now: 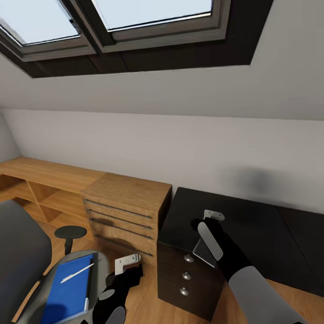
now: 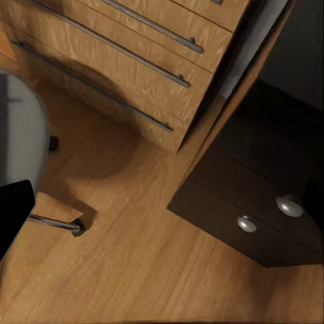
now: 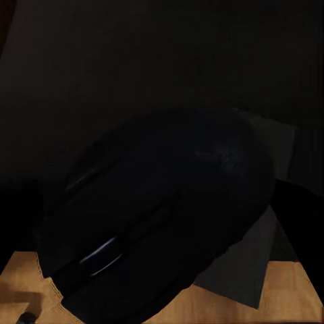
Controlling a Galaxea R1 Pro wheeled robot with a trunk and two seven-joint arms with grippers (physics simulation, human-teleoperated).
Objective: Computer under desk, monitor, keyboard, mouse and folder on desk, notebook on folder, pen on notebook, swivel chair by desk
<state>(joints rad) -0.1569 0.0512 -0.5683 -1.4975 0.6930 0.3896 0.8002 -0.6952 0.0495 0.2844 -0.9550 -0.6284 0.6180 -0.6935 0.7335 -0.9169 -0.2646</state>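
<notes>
Glossy black desk (image 1: 270, 225) beside wood dresser (image 1: 128, 204); right tool (image 1: 208, 234) clamps mouse (image 3: 162, 223); left tool (image 1: 123, 270) aperture unclear.

An attic room in a home, set up as a study: skylights (image 1: 135, 18) in the sloped ceiling at the top, a wooden dresser (image 1: 126, 211) centre left, a black desk (image 1: 252, 229) at lower right, wood floor (image 2: 148, 270)

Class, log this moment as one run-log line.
right gripper: holds mouse over desk | left gripper: beside chair | folder, pen: on chair
</notes>
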